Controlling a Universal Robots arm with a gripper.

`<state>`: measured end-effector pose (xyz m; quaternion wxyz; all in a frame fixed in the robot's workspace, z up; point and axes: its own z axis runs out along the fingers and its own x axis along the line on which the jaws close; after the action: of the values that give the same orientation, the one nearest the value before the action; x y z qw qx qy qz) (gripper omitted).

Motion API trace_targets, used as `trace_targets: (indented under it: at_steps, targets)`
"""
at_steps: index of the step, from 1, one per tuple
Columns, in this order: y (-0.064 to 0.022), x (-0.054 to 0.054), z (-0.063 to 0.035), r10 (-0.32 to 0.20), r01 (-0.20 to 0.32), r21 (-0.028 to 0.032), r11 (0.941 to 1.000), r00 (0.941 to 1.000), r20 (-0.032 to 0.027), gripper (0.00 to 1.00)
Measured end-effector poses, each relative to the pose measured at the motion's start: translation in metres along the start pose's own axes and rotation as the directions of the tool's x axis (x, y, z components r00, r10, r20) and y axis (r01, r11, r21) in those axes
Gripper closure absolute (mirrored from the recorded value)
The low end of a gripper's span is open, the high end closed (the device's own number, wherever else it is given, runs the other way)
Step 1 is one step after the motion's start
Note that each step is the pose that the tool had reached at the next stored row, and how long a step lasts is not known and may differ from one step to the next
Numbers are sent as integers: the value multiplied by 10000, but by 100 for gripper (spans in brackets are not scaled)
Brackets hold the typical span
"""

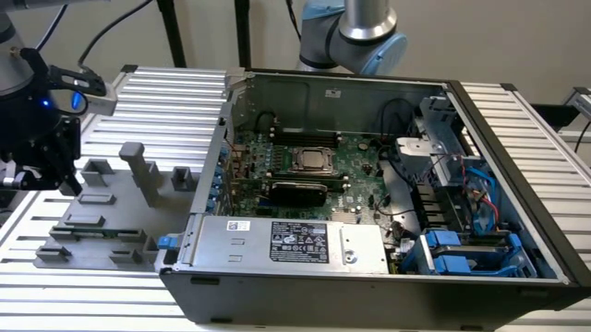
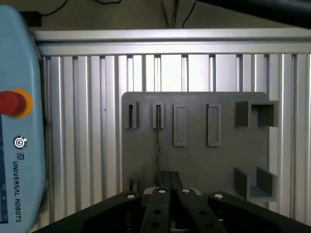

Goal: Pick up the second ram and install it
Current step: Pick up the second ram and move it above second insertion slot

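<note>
One gripper (image 2: 169, 183) noted, its fingers pressed together with no gap between them. They pinch nothing. In the wrist view its black body is cut off at the frame edge, and the fingertips cover part of the grey holder tray (image 2: 194, 160) beneath them. In the exterior view the gripper (image 1: 41, 173) is likewise cut off at the frame edge, and its fingertips are hard to make out against the dark body.

The second ram (image 2: 158, 141) stands on its long edge in the tray. It is seen edge-on as a thin dark line running from a slot to a point just beside the fingertips. Its near end is hidden under them, but they do not hold it. In the exterior view the second ram (image 1: 97, 232) is a dim greenish strip along the tray, below the hand. Its chips cannot be made out.

Pose: the hand points downward, held over the tray and well apart from the open computer case (image 1: 369, 207). The memory slots inside the case are too dark to read. A light-blue pendant (image 2: 19, 121) with a red button (image 2: 8, 103) sits off to one side of the hand, beside the slatted table (image 2: 87, 121), and is partly cut off.
</note>
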<state>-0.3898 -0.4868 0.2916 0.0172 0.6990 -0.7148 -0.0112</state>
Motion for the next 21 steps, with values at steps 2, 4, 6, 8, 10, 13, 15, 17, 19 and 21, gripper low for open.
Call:
trace_targets:
  at_steps: [2, 4, 6, 8, 10, 13, 15, 17, 19, 21]
  targets:
    - [-9, 4, 11, -5, 5, -1, 10000, 10000, -1, 89]
    - [-23, 11, 24, -11, 11, -1, 10000, 10000, -1, 89]
    - [-43, 20, 36, -16, 16, -1, 10000, 10000, -2, 89]
    - [-64, 30, 48, -18, 18, -1, 10000, 10000, -2, 89]
    - [-86, 41, 59, -21, 21, -1, 10000, 10000, -2, 89]
    - [-116, 55, 70, -24, 24, -1, 10000, 10000, -1, 89]
    - [-129, 63, 77, -27, 27, -1, 10000, 10000, -2, 89]
    - [-139, 70, 85, -29, 29, -1, 10000, 10000, -2, 89]
    - [-149, 77, 94, -32, 32, -1, 10000, 10000, -2, 89]
    - [-152, 80, 109, -36, 36, -1, 10000, 10000, -2, 89]
